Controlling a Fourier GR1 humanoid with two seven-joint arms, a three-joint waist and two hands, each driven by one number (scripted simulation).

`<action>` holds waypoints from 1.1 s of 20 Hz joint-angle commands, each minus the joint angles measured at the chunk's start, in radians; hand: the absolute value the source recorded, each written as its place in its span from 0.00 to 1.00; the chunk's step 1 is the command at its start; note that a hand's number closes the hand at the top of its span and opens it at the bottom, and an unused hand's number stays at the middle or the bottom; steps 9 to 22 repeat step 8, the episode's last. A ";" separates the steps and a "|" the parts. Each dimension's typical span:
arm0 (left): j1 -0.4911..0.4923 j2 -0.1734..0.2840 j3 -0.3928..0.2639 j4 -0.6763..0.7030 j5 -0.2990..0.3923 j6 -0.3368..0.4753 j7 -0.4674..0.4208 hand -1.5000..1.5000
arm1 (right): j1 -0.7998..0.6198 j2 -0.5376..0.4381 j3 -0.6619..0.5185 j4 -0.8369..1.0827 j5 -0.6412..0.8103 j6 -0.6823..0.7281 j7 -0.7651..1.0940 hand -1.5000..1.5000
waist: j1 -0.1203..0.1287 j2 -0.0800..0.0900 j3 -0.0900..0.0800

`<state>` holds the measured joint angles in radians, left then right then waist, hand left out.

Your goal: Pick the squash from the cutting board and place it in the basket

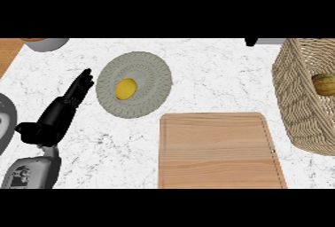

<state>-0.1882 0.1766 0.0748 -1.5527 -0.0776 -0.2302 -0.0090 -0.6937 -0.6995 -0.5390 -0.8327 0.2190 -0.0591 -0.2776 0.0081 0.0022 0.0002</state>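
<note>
The squash (pixel 324 84), a brownish-green round fruit, lies inside the wicker basket (pixel 297 102) at the right edge. The wooden cutting board (pixel 219 150) sits at the lower middle with nothing on it. My left hand (pixel 62 111) rests at the left, fingers straight and pointing up, holding nothing. The right hand does not show.
A grey woven round mat (pixel 134 84) with a yellow lemon (pixel 126 88) on it lies left of centre. A grey bowl (pixel 47 43) stands at the top left. A dark object (pixel 251 42) peeks in at the top right. A grey rim (pixel 5 124) shows at the left edge.
</note>
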 commanded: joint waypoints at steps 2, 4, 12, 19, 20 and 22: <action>-0.002 -0.019 -0.020 -0.024 -0.002 0.002 0.032 0.50 | 0.018 0.016 -0.056 -0.054 -0.105 0.020 0.034 0.00 | -0.008 -0.003 0.000; -0.007 0.004 0.006 -0.023 0.017 -0.014 0.036 0.50 | -0.033 -0.060 -0.106 0.028 -0.149 0.070 0.103 0.00 | -0.004 -0.002 0.000; 0.059 0.003 -0.005 -0.079 0.010 -0.019 0.034 0.50 | -0.043 -0.140 -0.150 0.170 -0.198 0.143 0.126 0.00 | 0.006 0.000 0.001; 0.059 0.003 -0.005 -0.079 0.010 -0.019 0.034 0.50 | -0.043 -0.140 -0.150 0.170 -0.198 0.143 0.126 0.00 | 0.006 0.000 0.001; 0.059 0.003 -0.005 -0.079 0.010 -0.019 0.034 0.50 | -0.043 -0.140 -0.150 0.170 -0.198 0.143 0.126 0.00 | 0.006 0.000 0.001; 0.059 0.003 -0.005 -0.079 0.010 -0.019 0.034 0.50 | -0.043 -0.140 -0.150 0.170 -0.198 0.143 0.126 0.00 | 0.006 0.000 0.001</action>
